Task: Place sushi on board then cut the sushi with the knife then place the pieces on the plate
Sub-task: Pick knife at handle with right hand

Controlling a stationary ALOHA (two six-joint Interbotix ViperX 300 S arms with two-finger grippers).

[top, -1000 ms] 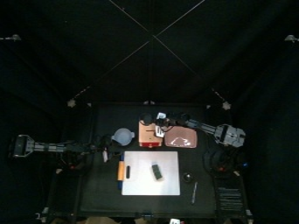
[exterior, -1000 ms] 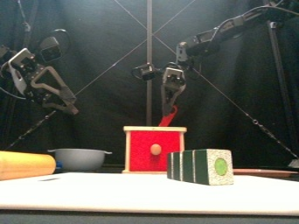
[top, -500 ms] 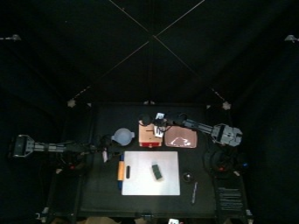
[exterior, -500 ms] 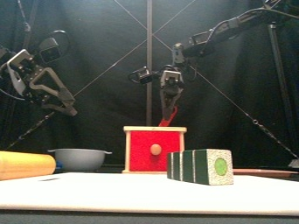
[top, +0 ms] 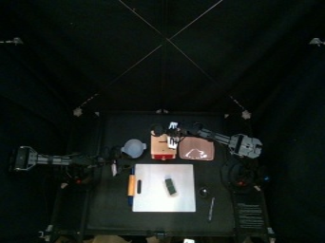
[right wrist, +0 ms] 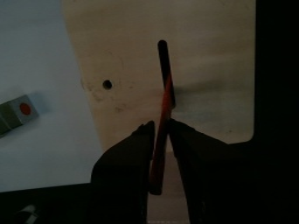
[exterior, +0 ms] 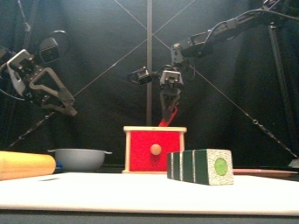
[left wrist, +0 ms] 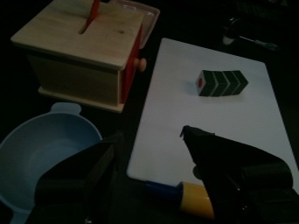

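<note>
Knife (red) stands in box slot, between right end effector's open fingers.

R end effector closing on red knife.

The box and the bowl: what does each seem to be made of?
Box: looks like pale unpainted wood, matte, with faint grain on top; drawer front painted red. Bowl: probably plastic, blue-grey, smooth with a soft even sheen.
</note>
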